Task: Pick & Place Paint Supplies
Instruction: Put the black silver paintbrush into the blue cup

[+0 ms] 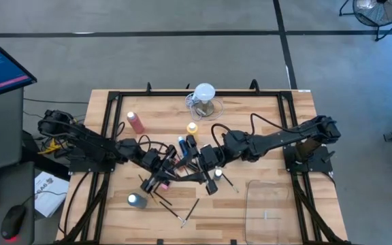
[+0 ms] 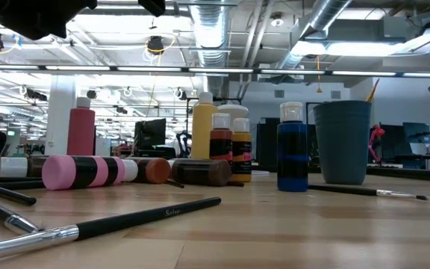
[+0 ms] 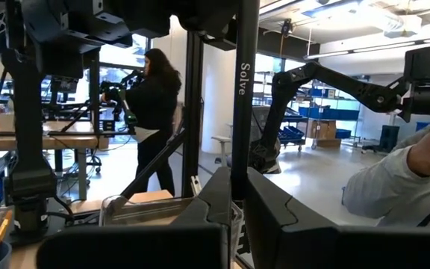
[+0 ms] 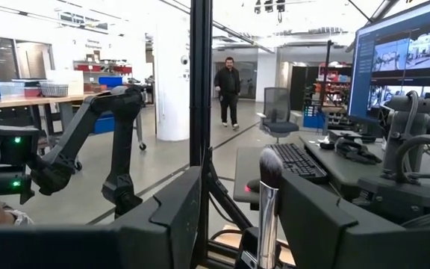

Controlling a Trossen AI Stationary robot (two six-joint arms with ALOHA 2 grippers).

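The left end effector clamps one black brush [image 3: 242, 97] mid-tabletop [image 1: 298, 136], while bottles [image 2: 293, 147] and brushes [image 2: 110, 223] lie scattered, the clear bin [image 1: 275, 207] seemingly empty, sorting barely begun.

The light wooden table [image 1: 114, 211] carries a pink-red squeeze bottle [image 1: 136, 122] and a white lamp [image 1: 205, 101], both well beyond the two claws meeting mid-table. A yellow bottle [image 1: 192, 128] stands just past them. Loose dark paintbrushes [image 1: 182, 212] and a small white-capped bottle [image 1: 136, 200] lie on the near side of the claws.
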